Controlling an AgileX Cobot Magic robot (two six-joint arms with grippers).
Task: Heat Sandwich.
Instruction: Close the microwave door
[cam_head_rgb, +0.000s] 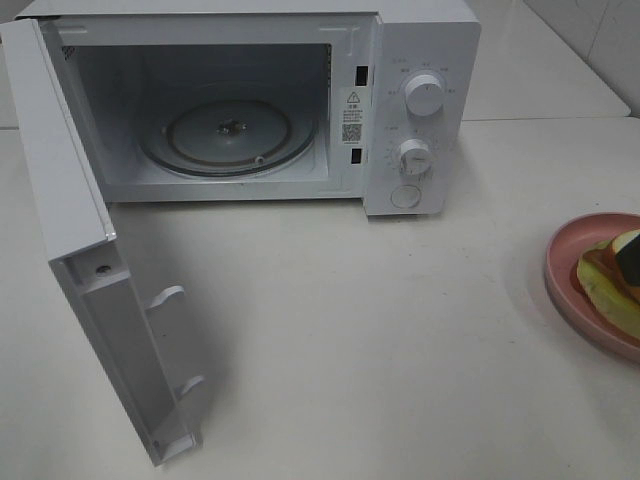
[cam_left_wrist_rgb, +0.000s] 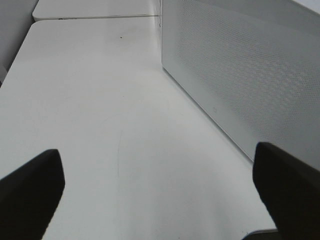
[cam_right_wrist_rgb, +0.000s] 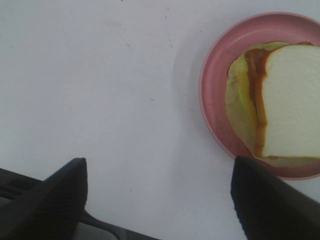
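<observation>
While the microwave (cam_head_rgb: 240, 110) stands door-open at the table's (cam_head_rgb: 350, 330) far edge, sandwich (cam_right_wrist_rgb: 280, 100) on a pink plate (cam_right_wrist_rgb: 212, 100) at the right edge, right claw (cam_right_wrist_rgb: 157, 200) spread wide above bare tabletop beside the plate, holding nothing, left claw (cam_left_wrist_rgb: 157, 190) likewise released, empty.

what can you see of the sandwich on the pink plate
The sandwich lies on the pink plate at the table's right edge, away from the open microwave. A white bread slice with a tan crust is on top, with reddish-brown filling and pale green lettuce sticking out beneath it. Nothing grips it; only the plate touches it.
</observation>
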